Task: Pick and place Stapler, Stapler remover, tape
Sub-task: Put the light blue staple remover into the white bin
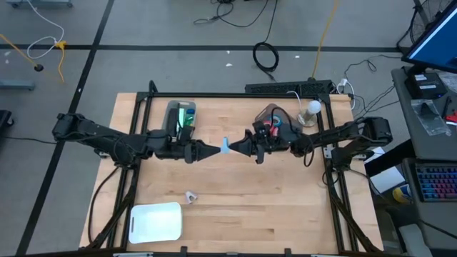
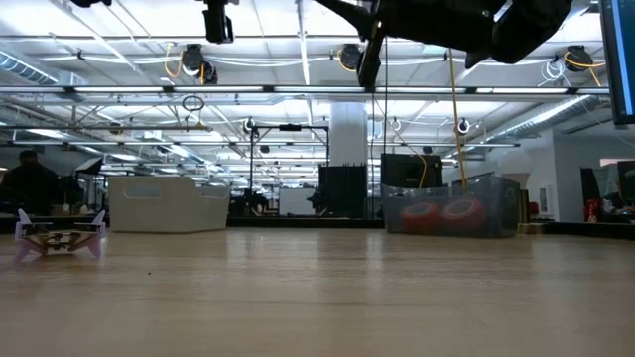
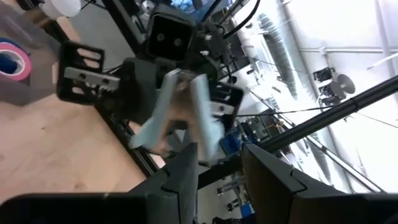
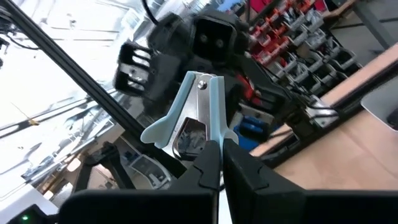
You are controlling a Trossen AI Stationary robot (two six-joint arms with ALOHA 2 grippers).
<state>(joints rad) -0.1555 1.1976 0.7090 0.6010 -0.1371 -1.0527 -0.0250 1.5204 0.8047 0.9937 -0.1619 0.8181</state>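
**Remover Held Between Two Pincers Above Mid-Surface**

We saw both arms meet tip to tip over the middle of the surface (image 1: 235, 207), well above the wood. The right pincer (image 4: 219, 155) was closed on the pale blue staple remover (image 4: 198, 115), pinching it at one end. The remover's long axis ran front to back, across the line of the two arms, its free end pointing to the back of the surface. That pincer stood partly open, just beside the remover, and we could not tell whether it touched. We judged a handover to be in hand; the left arm was the nearer taker. The tape (image 1: 271, 129) sat in a clear bin (image 1: 284, 118) towards the back, right of centre. A second remover (image 1: 191, 195) lay near the left, beside a white tray (image 1: 156, 223).
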